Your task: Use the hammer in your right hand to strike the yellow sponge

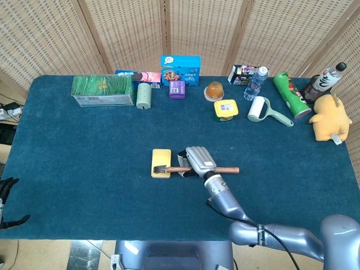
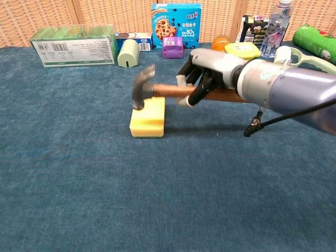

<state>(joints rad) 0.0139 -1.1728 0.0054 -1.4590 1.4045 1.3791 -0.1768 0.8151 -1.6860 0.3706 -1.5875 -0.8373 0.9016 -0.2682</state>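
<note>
The yellow sponge [image 1: 161, 160] [image 2: 148, 118] lies flat on the blue cloth near the table's middle. My right hand [image 1: 199, 160] [image 2: 210, 73] grips the wooden handle of the hammer [image 1: 225, 170] [image 2: 168, 90] just right of the sponge. The handle runs about level, and the motion-blurred steel head [image 2: 140, 89] hangs a little above the sponge's left half. Only dark fingertips of my left hand [image 1: 7, 188] show at the lower left edge of the head view, off the table, spread and holding nothing.
Along the back edge stand a green box [image 1: 102, 90], a pale green roll [image 1: 144, 95], a cookie box [image 1: 180, 70], a purple box [image 1: 177, 89], a yellow-lidded tub [image 1: 226, 109], a bottle [image 1: 255, 82], a lint roller [image 1: 261, 109], a green can [image 1: 291, 94] and a yellow plush [image 1: 329, 118].
</note>
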